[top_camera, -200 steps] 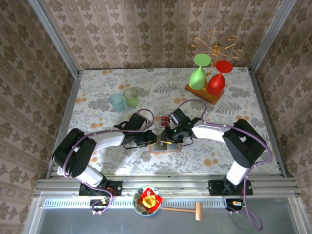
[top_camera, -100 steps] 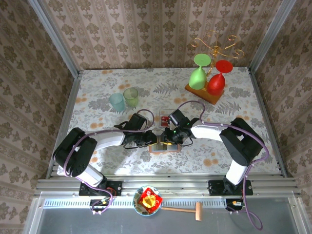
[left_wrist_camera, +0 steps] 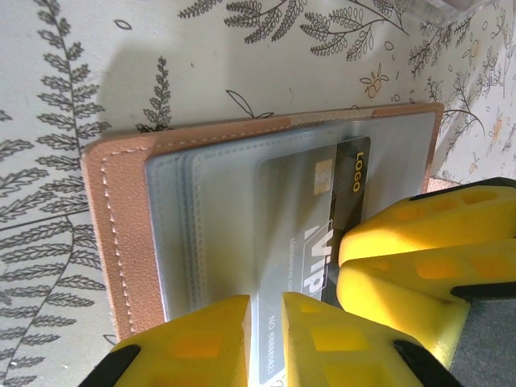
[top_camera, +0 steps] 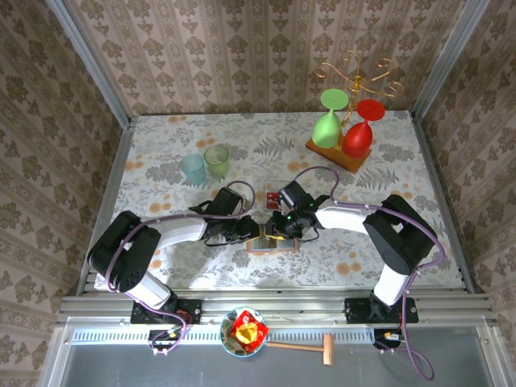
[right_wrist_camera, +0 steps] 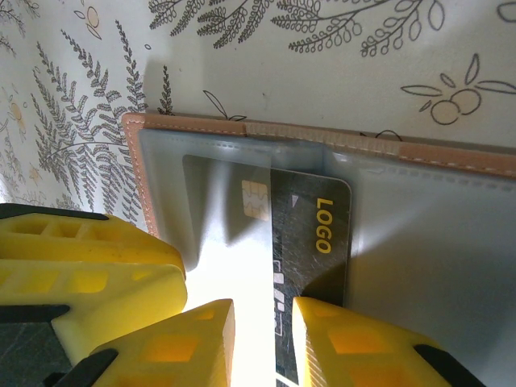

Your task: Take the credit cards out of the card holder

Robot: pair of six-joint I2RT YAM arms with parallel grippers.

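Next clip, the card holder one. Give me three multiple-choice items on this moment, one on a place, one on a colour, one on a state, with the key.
1. Where does the card holder lie?
A) against the far wall
B) on the table, between the two grippers
C) at the right-hand edge

2. What colour is the lettering on the dark card?
A) white
B) red
C) yellow

3. How does the dark card sit?
A) fully hidden in the holder
B) partly out of a clear pocket
C) lying free, apart from the holder

Key:
1 B: the top view shows it between the left gripper and the right gripper.
2 C: the right wrist view shows yellow letters.
3 B: one half is fogged by the pocket, the other bare.
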